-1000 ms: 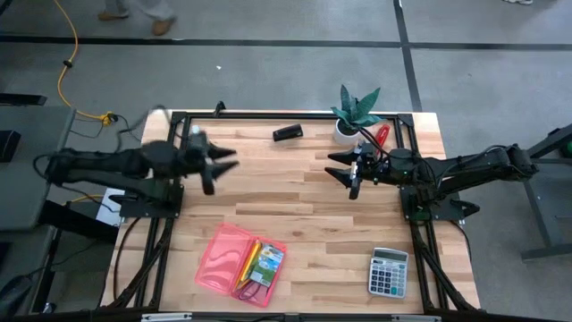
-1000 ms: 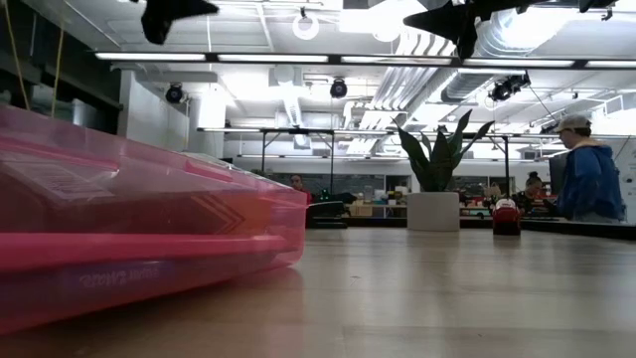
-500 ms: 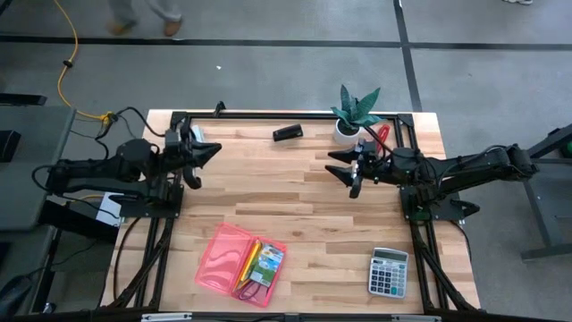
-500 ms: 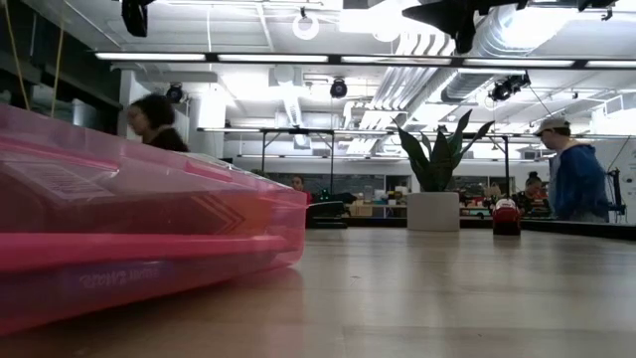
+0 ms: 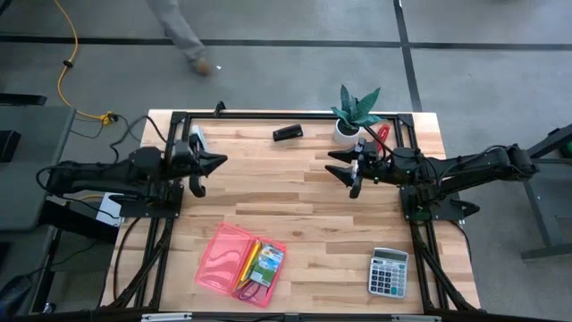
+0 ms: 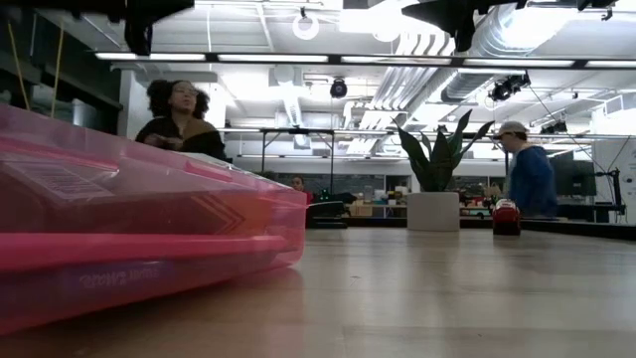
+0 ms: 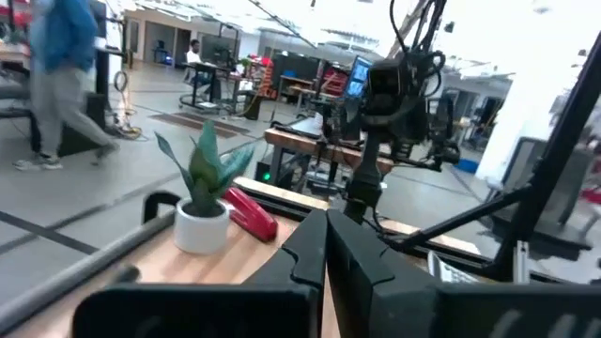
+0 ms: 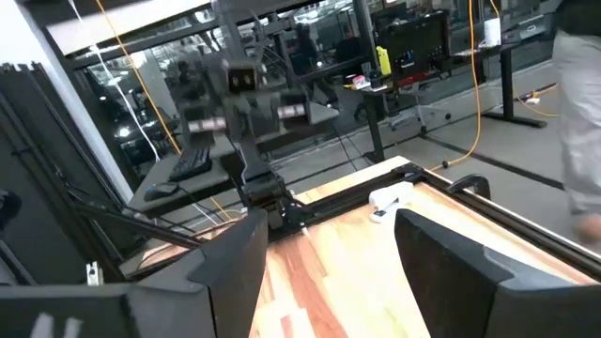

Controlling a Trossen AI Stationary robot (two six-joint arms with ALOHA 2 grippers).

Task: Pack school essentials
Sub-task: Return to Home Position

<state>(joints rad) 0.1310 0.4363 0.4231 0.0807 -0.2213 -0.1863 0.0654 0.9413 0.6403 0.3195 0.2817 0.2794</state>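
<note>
Packing apparently complete, return to rest in hand; next, likely only drawing both arms back. At middle left, left gripper (image 5: 219, 160) closed, holding nothing; right of centre, right gripper (image 5: 331, 165) part open, empty. Thin pencils (image 5: 247, 261) and small green-blue box (image 5: 267, 261) inside translucent pink plastic case (image 5: 217, 259), lower centre.

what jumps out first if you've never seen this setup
The open pink supply box, left of centre low in the high view, holds pencils and a green-blue box. Above the table the left gripper and right gripper face each other, empty. A grey calculator sits at the lower right.
</note>
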